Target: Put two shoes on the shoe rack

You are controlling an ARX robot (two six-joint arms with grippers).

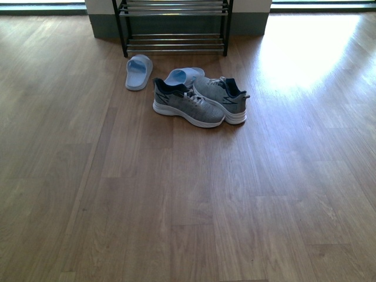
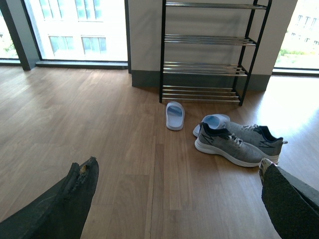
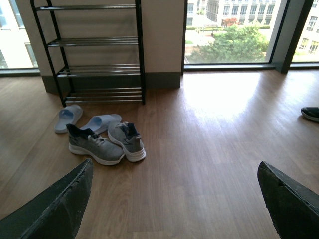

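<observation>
No text, label, brand name, number or sign can be read in any of the three views. Dark angular markings are seen on the sides of the grey sneakers, but they are too small to be made out as letters or a logo.
</observation>
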